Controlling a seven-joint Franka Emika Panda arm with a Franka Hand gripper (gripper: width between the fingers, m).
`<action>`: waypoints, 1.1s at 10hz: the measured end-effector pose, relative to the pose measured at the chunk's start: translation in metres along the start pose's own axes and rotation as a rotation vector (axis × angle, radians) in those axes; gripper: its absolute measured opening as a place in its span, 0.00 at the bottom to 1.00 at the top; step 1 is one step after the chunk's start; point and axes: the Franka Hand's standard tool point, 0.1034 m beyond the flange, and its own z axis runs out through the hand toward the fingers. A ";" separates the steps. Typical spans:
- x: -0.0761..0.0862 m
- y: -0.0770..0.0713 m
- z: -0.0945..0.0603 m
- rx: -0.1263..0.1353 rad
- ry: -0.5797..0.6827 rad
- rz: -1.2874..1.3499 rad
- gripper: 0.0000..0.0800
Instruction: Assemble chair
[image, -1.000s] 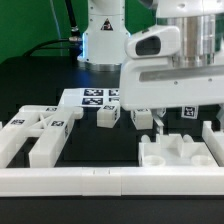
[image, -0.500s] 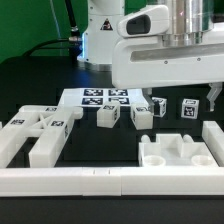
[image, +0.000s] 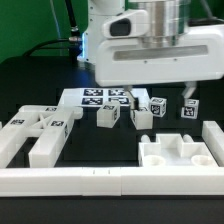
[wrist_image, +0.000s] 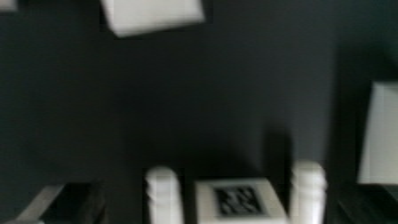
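The chair is in loose glossy white parts. A seat block (image: 180, 150) lies at the front on the exterior view's right. The chair's back, a frame of two joined bars, lies at the left. Small tagged blocks stand in a row: two (image: 108, 115) (image: 143, 117) nearer the middle, another (image: 158, 106) behind the hand, and one (image: 188, 108) further right. My gripper (image: 162, 96) hangs open just in front of the row. In the wrist view a tagged block (wrist_image: 235, 197) sits between my fingers (wrist_image: 164, 190), with a dark gap on each side of it.
The marker board (image: 100, 97) lies flat behind the blocks. A long white border rail (image: 110, 181) runs along the front edge. The robot's base (image: 100, 40) stands at the back. In the wrist view, further white parts (wrist_image: 151, 15) (wrist_image: 382, 120) show at the edges.
The hand has lifted and shifted toward the exterior view's left. A small tagged block that was already in view now shows between the fingers. The parts on the table have not moved.
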 end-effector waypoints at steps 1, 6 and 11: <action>-0.003 0.005 0.000 -0.003 -0.002 -0.011 0.81; -0.012 0.006 0.008 -0.007 -0.169 -0.015 0.81; -0.025 -0.003 0.012 -0.104 -0.527 -0.112 0.81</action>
